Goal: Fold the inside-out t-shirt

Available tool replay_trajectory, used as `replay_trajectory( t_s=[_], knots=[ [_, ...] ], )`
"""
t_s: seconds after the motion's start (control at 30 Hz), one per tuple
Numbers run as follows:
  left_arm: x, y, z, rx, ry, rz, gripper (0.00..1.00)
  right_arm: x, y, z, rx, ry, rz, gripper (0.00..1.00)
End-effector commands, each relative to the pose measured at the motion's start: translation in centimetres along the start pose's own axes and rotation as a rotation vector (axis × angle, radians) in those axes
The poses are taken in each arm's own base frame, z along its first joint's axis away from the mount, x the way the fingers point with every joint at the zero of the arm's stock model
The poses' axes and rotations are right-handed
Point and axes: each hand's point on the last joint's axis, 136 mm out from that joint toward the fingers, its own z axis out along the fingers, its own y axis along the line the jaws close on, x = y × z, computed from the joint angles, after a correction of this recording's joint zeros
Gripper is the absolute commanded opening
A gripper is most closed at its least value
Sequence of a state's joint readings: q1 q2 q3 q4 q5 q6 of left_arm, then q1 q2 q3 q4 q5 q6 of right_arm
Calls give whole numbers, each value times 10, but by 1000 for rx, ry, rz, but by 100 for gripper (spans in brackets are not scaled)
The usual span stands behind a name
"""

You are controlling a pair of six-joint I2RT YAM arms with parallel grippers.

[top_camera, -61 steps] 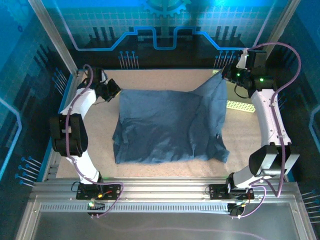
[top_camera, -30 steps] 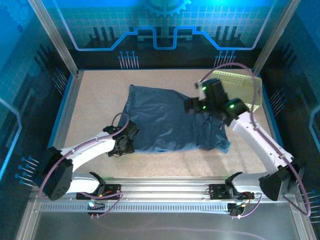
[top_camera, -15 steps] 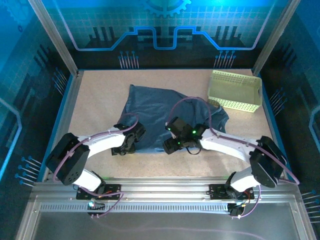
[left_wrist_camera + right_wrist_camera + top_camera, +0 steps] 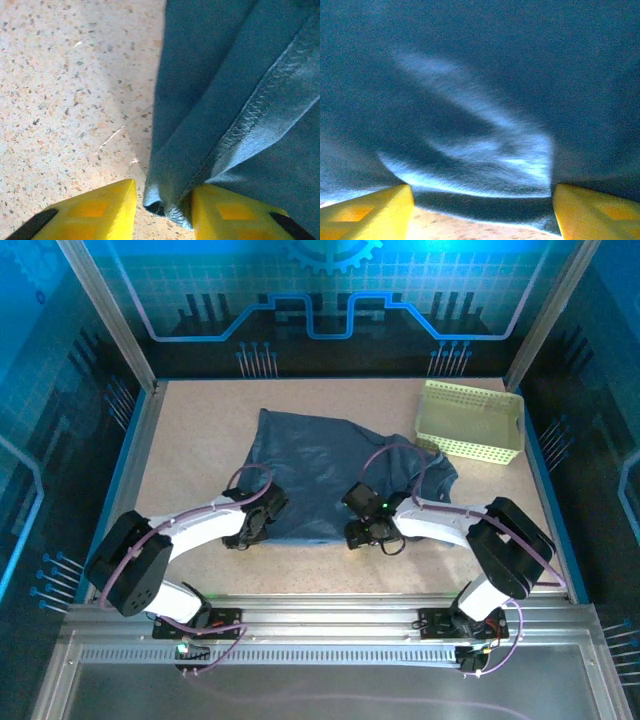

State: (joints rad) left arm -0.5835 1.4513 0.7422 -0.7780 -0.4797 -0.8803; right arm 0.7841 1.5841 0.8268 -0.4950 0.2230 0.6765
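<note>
The inside-out t-shirt lies spread and wrinkled on the speckled table, dark slate-blue. My left gripper is low at its near left corner. In the left wrist view that corner's stitched hem sits between the yellow fingers. It touches the right one, and a gap is left at the other. My right gripper is at the shirt's near edge, close to the middle. Its jaws stand wide open around the raised hem of the shirt.
A pale yellow-green perforated basket stands at the back right, just beyond the shirt's right sleeve. Bare speckled tabletop lies left of the shirt and along the near edge. Metal frame posts and blue walls ring the table.
My right arm swung from the shirt's far right side down to its near edge. My left gripper moved from the far left corner to the near left corner and its jaws narrowed around the fabric.
</note>
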Motion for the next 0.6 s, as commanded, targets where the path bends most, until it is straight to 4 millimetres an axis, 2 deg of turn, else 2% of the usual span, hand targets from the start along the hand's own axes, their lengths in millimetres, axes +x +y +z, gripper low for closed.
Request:
replay_trajectory(
  t_s=[0.0,0.13,0.37,0.47,0.57],
  knots=[
    [0,19,-1,-34,-21,-52,30,5,-30,8,74,21,125,74],
    [-2,28,-8,-10,-58,-99,24,-5,-46,8,37,2,203,72],
    [-5,29,-16,78,-104,-130,0,-30,-61,-16,76,-93,202,72],
    [-1,18,-21,150,-86,-116,2,-38,-54,-27,57,-129,165,72],
    [7,2,-40,196,-108,-40,23,-42,-43,-39,41,-161,122,73]
  ],
)
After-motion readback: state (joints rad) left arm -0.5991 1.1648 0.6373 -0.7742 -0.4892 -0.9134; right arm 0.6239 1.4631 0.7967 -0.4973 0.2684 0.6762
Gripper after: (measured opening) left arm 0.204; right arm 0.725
